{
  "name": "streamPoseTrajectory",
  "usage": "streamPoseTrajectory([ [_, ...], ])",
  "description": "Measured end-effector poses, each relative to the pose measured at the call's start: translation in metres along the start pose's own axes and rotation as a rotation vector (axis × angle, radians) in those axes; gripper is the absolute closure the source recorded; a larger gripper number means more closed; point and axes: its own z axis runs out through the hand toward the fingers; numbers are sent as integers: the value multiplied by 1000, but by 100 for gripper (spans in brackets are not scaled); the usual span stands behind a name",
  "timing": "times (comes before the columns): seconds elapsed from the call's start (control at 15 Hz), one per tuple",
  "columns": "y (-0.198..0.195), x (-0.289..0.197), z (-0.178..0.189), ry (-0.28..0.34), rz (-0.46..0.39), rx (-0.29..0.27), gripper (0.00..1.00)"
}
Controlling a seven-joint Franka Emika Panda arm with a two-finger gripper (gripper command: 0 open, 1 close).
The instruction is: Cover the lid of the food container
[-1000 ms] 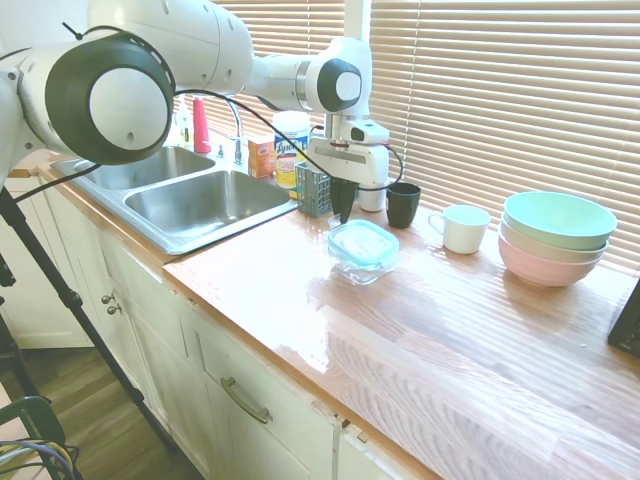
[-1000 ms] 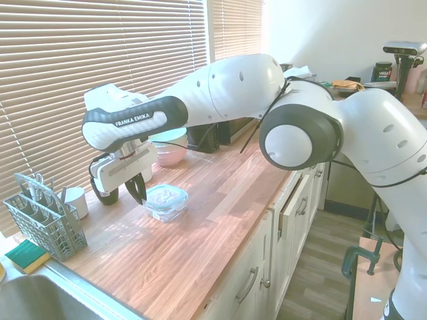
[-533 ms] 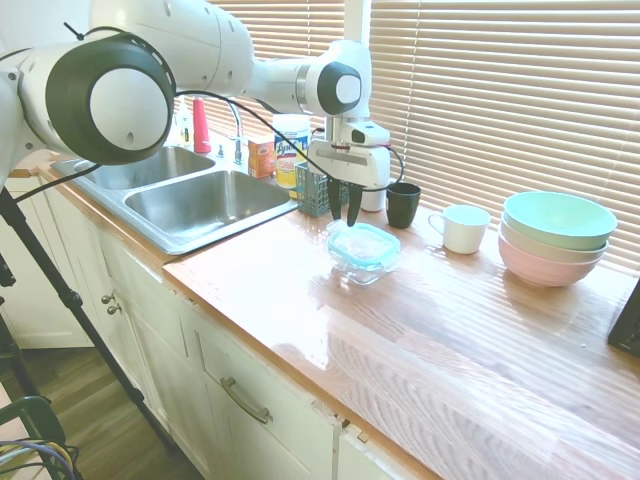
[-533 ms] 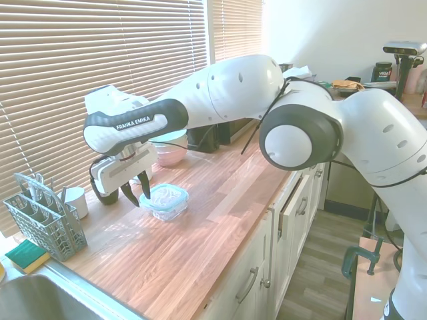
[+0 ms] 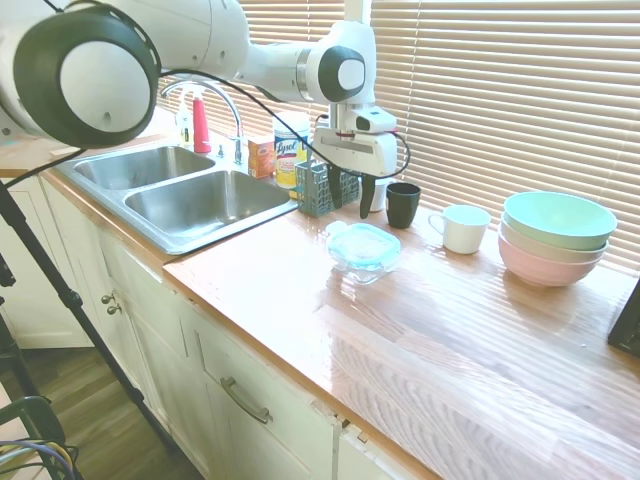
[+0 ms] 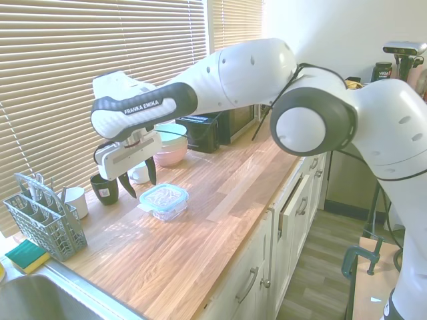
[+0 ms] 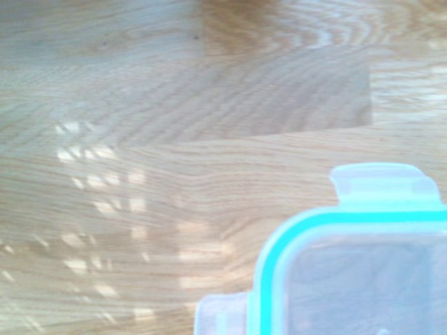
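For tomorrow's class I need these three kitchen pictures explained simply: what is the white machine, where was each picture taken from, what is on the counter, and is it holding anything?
The white machine is a robot arm ending in a two-finger gripper. Two pictures come from cameras on opposite sides of the wooden counter; the third, blurry close-up comes from a camera on the arm's wrist. On the counter sits a small glass food container with its teal-rimmed lid resting on top. Nearby are stacked bowls, a white mug, a dark cup and a sink. The gripper hangs open above the counter, holding nothing.
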Motion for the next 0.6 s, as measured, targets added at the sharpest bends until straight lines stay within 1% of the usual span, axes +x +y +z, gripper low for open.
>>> streamPoseTrajectory([
  [0.27, 47, 3, -17, -2, 2, 25, 0],
  [0.6, 113, -2, -8, -20, -28, 36, 0],
])
